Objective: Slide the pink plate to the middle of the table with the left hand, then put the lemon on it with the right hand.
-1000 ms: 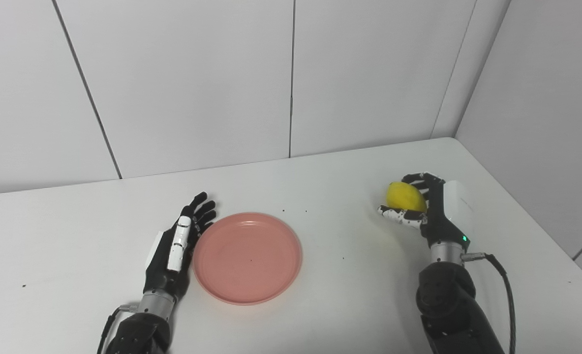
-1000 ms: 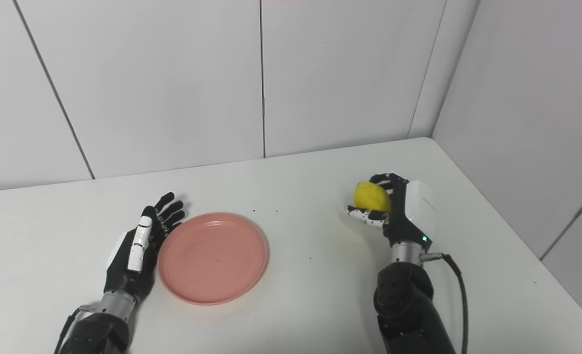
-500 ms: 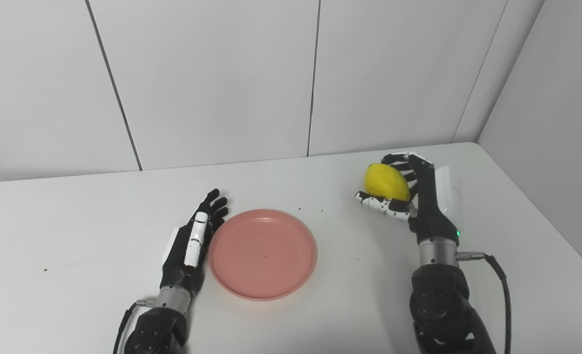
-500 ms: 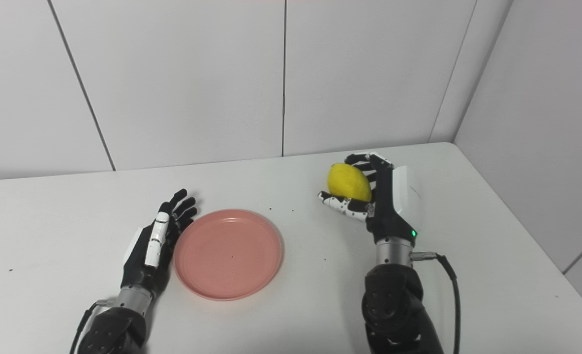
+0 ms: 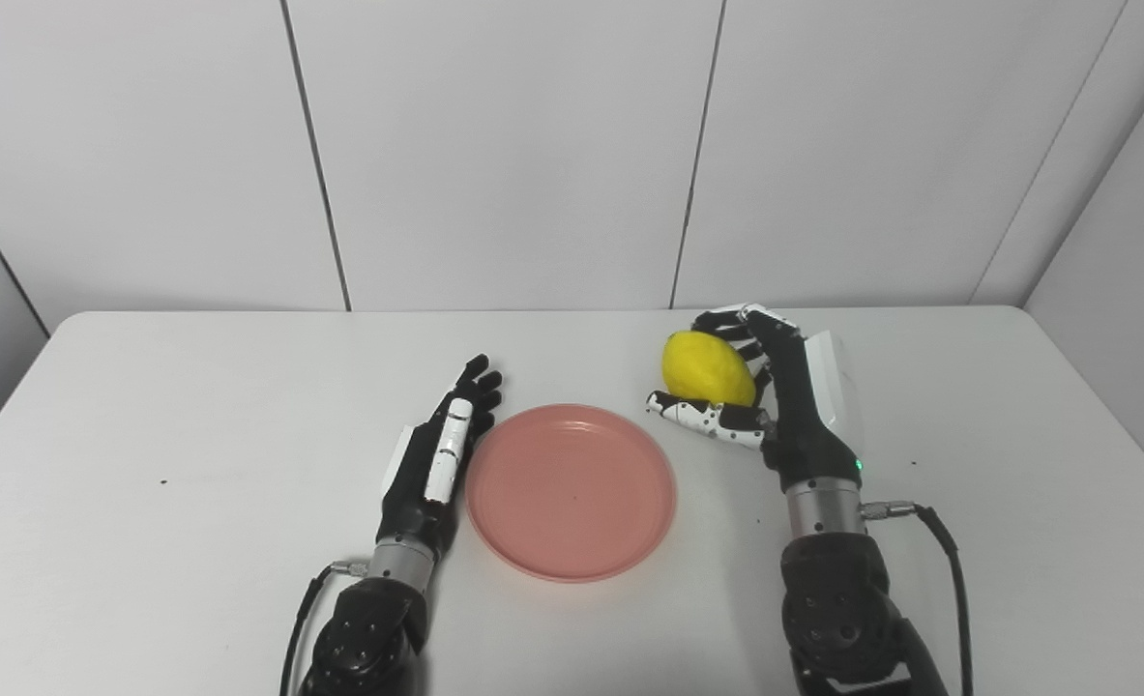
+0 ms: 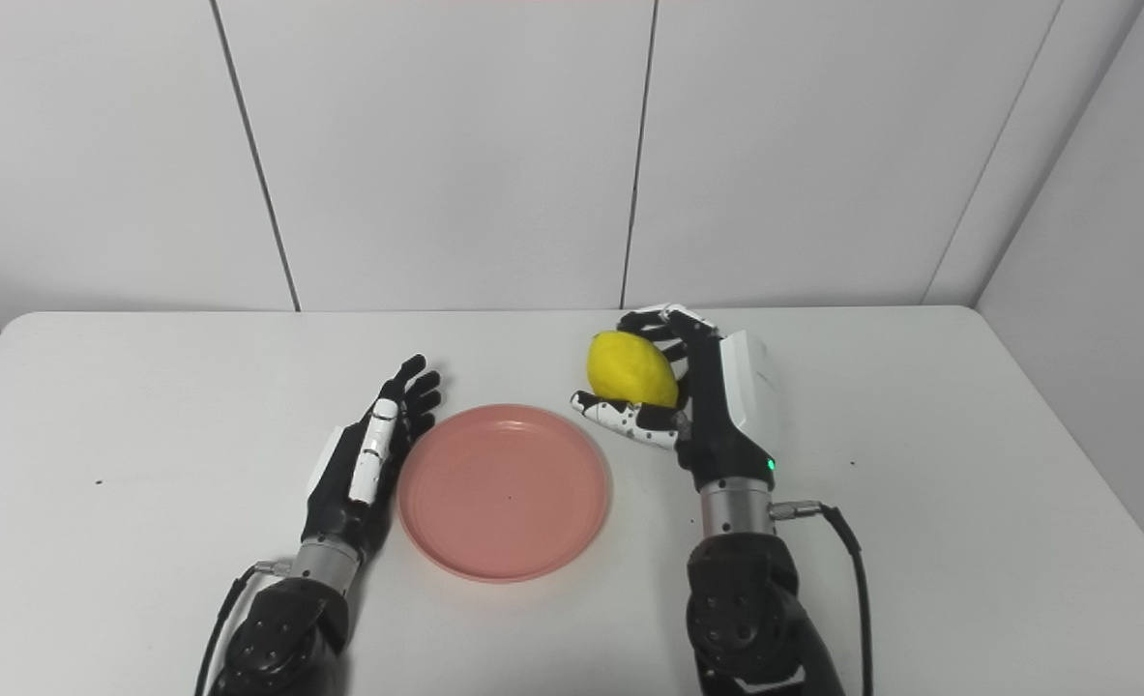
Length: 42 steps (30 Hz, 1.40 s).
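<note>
A: Biggest first? White table, filling the lower half of both views, backed by pale wall panels with dark seams, a corner on the far right.

B: Next down, the pink plate. Round, shallow, flat on the table about mid-width, somewhat toward the near edge. Nothing on it.

A: Then the two arms, rising from the near edge. Right arm black, with a cable looping off the wrist on its right side and a small green light at the wrist.

B: Right hand raised just right of the plate's far right rim, white back plate facing right. Fingers curled over the far side of a lemon, thumb tucked beneath it. Firmly wrapped around the fruit.

A: Lemon itself: yellow, oval, held clear of the table surface, near the plate's far right edge but beside the plate rather than over its middle. Apart from the plate.

B: Left hand lying low along the plate's left rim, palm side toward the plate, fingers straight and pointing away, close together, gripping nothing. Just beside the rim; actual contact hard to judge.

A: Smallest: a few dark specks scattered on the tabletop, one far left, one far right.
</note>
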Each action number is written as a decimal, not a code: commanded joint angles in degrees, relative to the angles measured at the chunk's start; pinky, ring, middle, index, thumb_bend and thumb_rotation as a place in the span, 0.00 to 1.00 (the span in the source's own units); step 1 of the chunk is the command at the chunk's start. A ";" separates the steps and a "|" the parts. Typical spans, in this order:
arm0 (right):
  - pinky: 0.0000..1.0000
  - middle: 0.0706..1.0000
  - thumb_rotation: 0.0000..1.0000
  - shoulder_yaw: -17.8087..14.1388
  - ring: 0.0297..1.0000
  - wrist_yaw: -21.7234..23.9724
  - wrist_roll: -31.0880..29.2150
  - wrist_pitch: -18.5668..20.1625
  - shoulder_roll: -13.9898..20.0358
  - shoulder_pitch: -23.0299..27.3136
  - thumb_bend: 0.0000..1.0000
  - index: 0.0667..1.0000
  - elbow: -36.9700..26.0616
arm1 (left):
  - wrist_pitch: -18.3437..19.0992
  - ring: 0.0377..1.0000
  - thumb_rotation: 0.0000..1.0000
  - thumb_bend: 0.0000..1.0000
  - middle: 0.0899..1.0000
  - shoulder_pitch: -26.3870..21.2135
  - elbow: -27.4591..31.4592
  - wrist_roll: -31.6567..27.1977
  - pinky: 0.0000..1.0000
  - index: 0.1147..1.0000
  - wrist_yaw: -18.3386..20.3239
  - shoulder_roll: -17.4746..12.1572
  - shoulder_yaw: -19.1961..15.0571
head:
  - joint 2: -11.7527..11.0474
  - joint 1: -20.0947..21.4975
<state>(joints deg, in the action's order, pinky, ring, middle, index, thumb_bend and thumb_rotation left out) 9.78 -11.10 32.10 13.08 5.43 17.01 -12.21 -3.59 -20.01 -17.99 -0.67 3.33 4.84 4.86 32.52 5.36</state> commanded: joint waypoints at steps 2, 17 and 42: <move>0.26 0.42 0.00 1.63 0.38 0.25 0.03 -5.48 -0.70 2.58 0.51 0.50 0.86 | -1.36 0.92 1.00 0.56 0.91 -0.80 -0.90 1.57 0.93 0.91 -1.52 1.01 0.41 | -0.13 -0.49; 0.23 0.41 0.00 6.49 0.32 1.05 -1.06 -12.52 -3.41 3.92 0.50 0.52 12.39 | -3.41 0.94 1.00 0.55 0.94 -0.62 -1.64 6.37 0.93 0.93 -4.82 1.32 1.07 | -1.13 -2.41; 0.52 0.43 0.00 12.73 0.52 -1.44 11.73 -12.85 -1.01 4.63 0.52 0.49 19.72 | -3.43 0.93 1.00 0.55 0.93 -0.81 -1.47 6.62 0.92 0.92 -5.50 1.90 0.64 | -1.11 -2.59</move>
<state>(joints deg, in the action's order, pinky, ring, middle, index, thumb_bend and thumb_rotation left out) 22.46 -10.78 42.55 2.88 4.46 19.05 8.59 -5.57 -20.48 -19.07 5.56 -1.24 5.99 5.28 31.38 2.81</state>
